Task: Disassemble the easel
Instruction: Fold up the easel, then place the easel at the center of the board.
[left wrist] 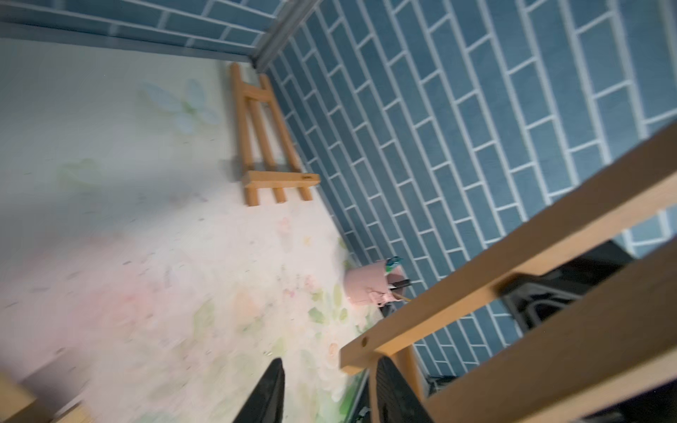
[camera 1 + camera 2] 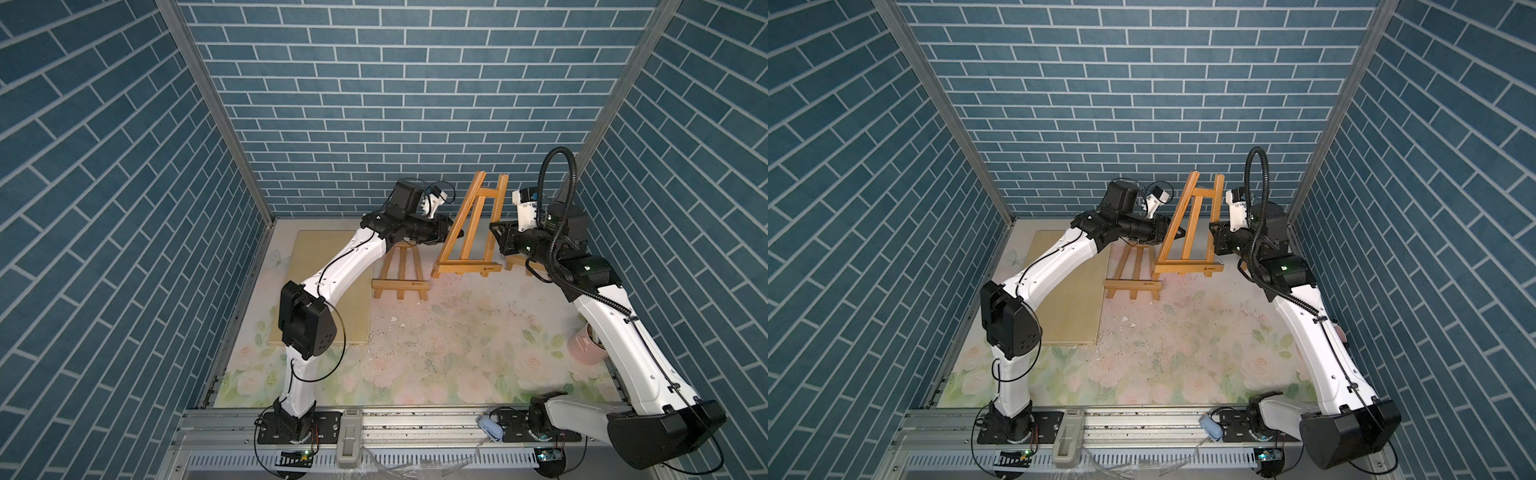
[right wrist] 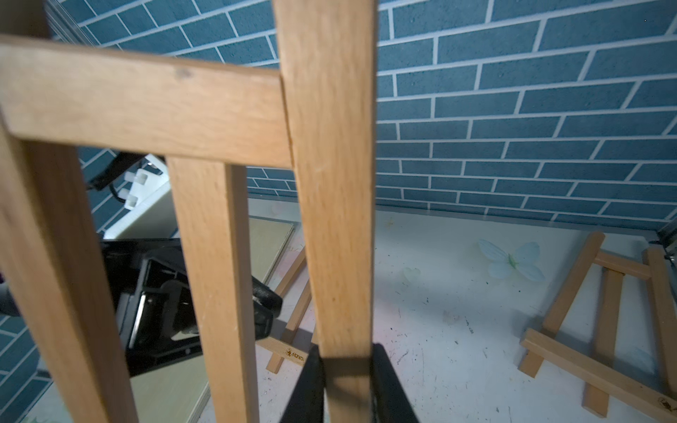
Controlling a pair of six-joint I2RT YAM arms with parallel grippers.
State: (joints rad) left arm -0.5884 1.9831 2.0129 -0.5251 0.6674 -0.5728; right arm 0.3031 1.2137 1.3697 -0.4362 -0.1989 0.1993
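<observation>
We find the wooden easel [image 2: 465, 268] standing upright between the two grippers. The right gripper [image 3: 346, 351] is clamped on its side rail. The left gripper [image 1: 329, 366] stands parted, with nothing visibly between its jaws. We judge the frame light, stiff and smooth; the rails are the best holds. Below the hands lies a floral mat [image 2: 457, 332], with a second easel [image 2: 401, 274] flat beneath the left gripper. The brick wall [image 2: 374, 124] is close behind.

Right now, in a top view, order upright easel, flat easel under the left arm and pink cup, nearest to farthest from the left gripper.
1. upright easel, centre back, right at the left gripper.
2. flat easel, lying left of centre, just in front.
3. pink cup, far right edge.
</observation>
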